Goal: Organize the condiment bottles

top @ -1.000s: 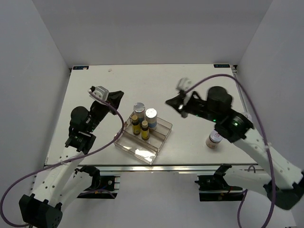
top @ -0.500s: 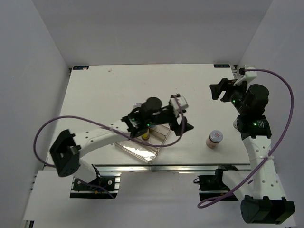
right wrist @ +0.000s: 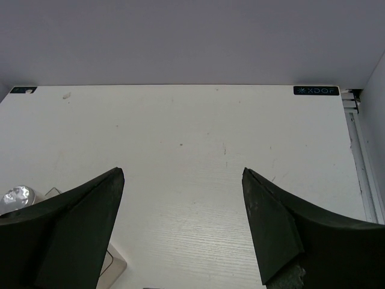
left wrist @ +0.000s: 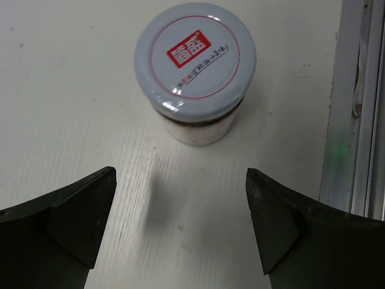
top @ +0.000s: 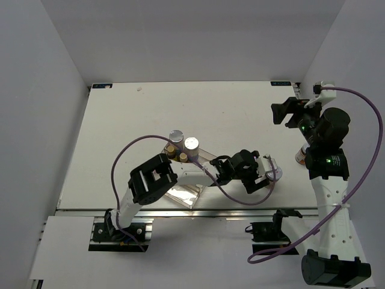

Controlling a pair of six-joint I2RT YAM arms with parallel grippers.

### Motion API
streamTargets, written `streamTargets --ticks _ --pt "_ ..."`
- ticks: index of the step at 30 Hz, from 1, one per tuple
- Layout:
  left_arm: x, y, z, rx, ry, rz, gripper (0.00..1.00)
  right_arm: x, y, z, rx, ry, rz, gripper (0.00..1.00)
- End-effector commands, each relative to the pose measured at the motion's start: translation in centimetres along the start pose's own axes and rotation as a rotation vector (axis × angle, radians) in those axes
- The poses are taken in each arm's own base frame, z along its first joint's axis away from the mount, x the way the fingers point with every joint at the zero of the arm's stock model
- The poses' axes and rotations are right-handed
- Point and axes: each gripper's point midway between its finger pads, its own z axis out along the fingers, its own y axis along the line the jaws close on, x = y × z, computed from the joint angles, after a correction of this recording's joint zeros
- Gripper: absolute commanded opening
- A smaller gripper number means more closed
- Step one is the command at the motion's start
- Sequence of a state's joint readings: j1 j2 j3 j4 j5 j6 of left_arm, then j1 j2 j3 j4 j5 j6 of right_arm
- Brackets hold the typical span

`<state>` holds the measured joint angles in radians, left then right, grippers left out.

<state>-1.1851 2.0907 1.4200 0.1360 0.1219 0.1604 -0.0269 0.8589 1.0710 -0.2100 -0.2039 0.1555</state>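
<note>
A squat pinkish jar (left wrist: 195, 60) with a white lid stands upright on the table just ahead of my left gripper (left wrist: 179, 180). That gripper is open and empty, the jar beyond its fingertips. From above, the left gripper (top: 266, 176) reaches far right to this jar (top: 275, 170). A second jar (top: 299, 158) shows partly behind the right arm. Two silver-capped bottles (top: 191, 142) and two dark bottles with yellow caps stand in the clear tray (top: 183, 194). My right gripper (top: 287, 112) hangs open over the far right of the table, holding nothing (right wrist: 183, 171).
An aluminium rail (left wrist: 355, 120) runs along the table edge close to the jar. The left arm lies stretched across the tray's front. One silver cap (right wrist: 15, 195) and a tray corner (right wrist: 114, 268) show at the lower left of the right wrist view.
The left arm swung from the left side across the tray to the jar on the right and its gripper opened. The right arm drew back to the far right and opened.
</note>
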Motion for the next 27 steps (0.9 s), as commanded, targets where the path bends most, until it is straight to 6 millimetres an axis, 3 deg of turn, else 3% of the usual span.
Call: streamTargets --ticks 1,9,14,19,22,23,27 --pt "-3.7 -0.6 1.0 0.034 -0.099 0.051 0.98 -0.9 0.5 -0.3 -0.019 -0.028 0.006 0.84" --pt "-5.1 -2.2 4.2 0.086 -0.189 0.066 0.98 -0.2 0.9 0.0 -0.051 -0.009 0.010 0.84" --pt "-7.7 -1.2 5.6 0.033 -0.278 0.046 0.98 0.1 1.0 0.0 -0.059 -0.003 0.013 0.84" --pt "-8.2 -0.6 6.7 0.003 -0.302 0.016 0.92 0.4 0.9 0.0 -0.055 0.002 0.013 0.84" --pt "-8.3 -0.6 6.8 0.003 -0.304 -0.001 0.73 0.4 0.8 -0.1 -0.054 0.002 0.008 0.84" --pt "-8.3 -0.7 6.7 0.006 -0.302 -0.004 0.59 0.4 0.8 0.0 -0.055 0.003 0.007 0.84" --pt "-8.4 -0.7 6.0 0.004 -0.305 -0.007 0.23 0.5 0.9 -0.1 -0.056 0.005 0.006 0.84"
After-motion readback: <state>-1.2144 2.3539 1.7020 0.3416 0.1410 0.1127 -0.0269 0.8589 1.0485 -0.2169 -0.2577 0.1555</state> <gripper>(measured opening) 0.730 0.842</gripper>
